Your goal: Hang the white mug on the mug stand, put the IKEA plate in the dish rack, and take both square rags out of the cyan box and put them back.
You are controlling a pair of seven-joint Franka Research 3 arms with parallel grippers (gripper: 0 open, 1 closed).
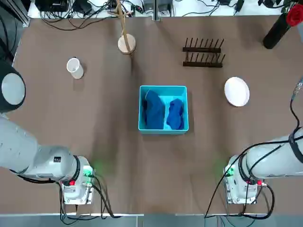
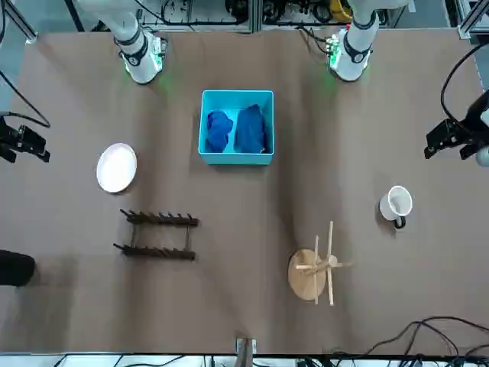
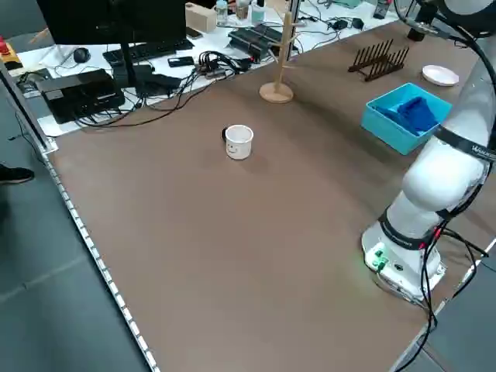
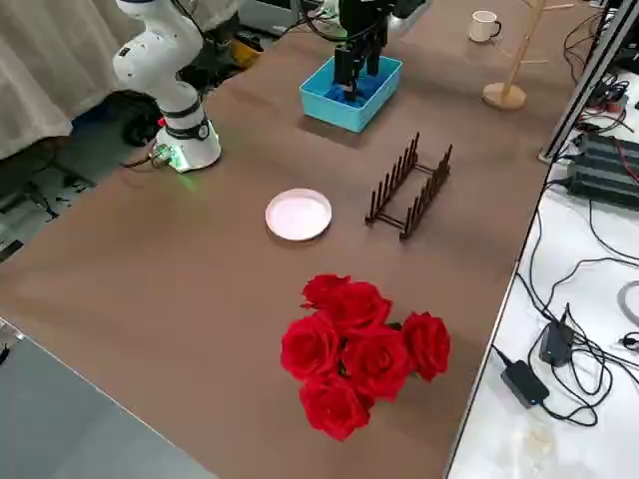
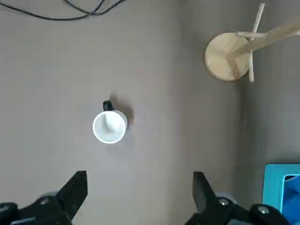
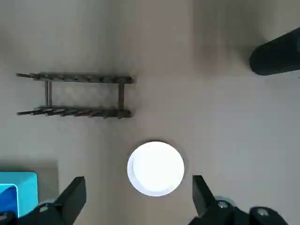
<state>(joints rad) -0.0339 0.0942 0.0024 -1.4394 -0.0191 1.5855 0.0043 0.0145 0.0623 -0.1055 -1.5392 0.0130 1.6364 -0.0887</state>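
Note:
The white mug (image 1: pixel 75 67) stands upright at the far left of the table, and the left wrist view shows it (image 5: pixel 109 125) beyond my open left gripper (image 5: pixel 139 190), well apart. The mug stand (image 1: pixel 126 43) is at the back. Both deep-blue square rags (image 1: pixel 153 109) (image 1: pixel 175 114) lie in the cyan box (image 1: pixel 163 89) at the centre. The IKEA plate (image 1: pixel 236 91) lies flat at the right, in front of the dish rack (image 1: pixel 203 53). My open right gripper (image 6: pixel 138 197) hangs above the plate (image 6: pixel 155 168), holding nothing.
A dark vase of red roses (image 4: pixel 359 349) stands at the table's far right corner, beyond the plate. Cables, a keyboard and boxes (image 3: pixel 155 70) crowd the far edge behind the stand. Both arm bases (image 1: pixel 75 187) (image 1: pixel 242 187) sit at the near edge.

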